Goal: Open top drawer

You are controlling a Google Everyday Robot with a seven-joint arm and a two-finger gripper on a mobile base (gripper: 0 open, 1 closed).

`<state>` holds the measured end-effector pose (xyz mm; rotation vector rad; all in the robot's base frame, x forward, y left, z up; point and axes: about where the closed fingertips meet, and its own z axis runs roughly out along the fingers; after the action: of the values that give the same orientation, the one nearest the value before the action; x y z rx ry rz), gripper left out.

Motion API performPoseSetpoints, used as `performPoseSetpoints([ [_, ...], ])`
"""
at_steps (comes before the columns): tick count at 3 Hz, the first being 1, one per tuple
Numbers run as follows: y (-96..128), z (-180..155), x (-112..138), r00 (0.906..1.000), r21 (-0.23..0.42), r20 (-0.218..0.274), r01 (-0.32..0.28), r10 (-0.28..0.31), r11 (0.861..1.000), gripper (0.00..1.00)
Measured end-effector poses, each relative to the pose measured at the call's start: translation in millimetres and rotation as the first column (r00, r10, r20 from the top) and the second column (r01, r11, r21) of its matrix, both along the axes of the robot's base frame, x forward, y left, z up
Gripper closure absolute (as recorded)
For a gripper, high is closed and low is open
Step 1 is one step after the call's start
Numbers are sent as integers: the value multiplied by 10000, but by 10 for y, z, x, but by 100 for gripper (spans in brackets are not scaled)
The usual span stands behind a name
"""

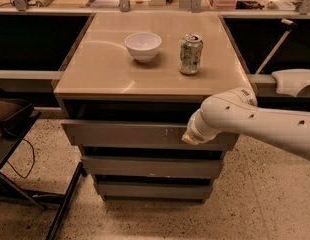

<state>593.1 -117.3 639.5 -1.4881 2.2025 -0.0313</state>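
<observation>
The top drawer (125, 134) is the wide grey front just under the tabletop, with small pale scratch marks right of centre. A dark gap shows above it, and its front stands a little forward of the two narrower drawer fronts (150, 166) below. My gripper (188, 138) is at the right part of the top drawer's front, at the end of my white arm (245, 119), which reaches in from the right. The wrist covers most of the gripper, and whether it touches the drawer is hidden.
A white bowl (143, 45) and a drink can (190, 54) stand on the beige cabinet top (105, 69). A dark chair or stand with black legs (25, 149) is on the floor at left. A counter with clutter runs along the back.
</observation>
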Motion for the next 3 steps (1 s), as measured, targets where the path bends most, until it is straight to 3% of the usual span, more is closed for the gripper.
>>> performPoseSetpoints([
  [3, -73, 94, -14, 9998, -6, 218, 32, -32, 10000, 100],
])
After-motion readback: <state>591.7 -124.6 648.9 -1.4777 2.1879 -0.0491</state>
